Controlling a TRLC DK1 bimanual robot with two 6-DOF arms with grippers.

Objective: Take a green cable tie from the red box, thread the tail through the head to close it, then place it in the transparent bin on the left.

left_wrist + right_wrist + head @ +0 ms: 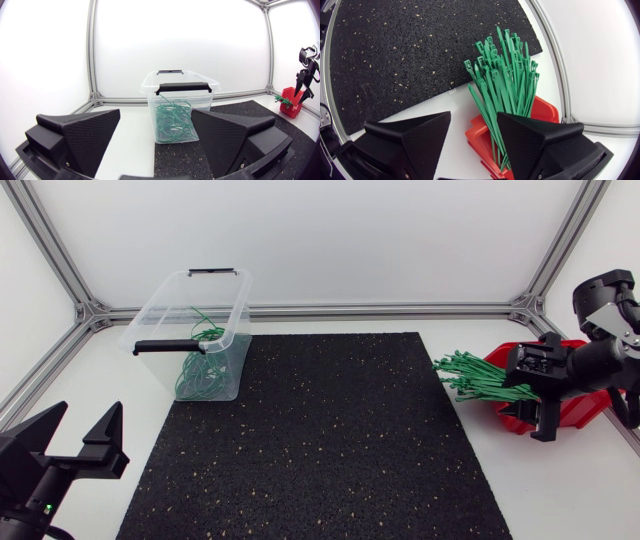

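Observation:
The red box (575,408) (544,108) stands at the table's right edge, and a bundle of straight green cable ties (478,378) (504,70) sticks out of it toward the mat. My right gripper (541,404) (474,120) hangs over the box, open, with the ties' lower ends between its fingers and close to one of them. The transparent bin (190,305) (180,90) at the back left holds several looped green ties (200,365) (172,120). My left gripper (88,425) (155,117) rests open and empty at the front left, facing the bin.
A black speckled mat (320,440) (395,50) covers the table's middle between the bin and the box. The bin has two black handles (168,346). An aluminium frame rail (380,310) runs along the back edge.

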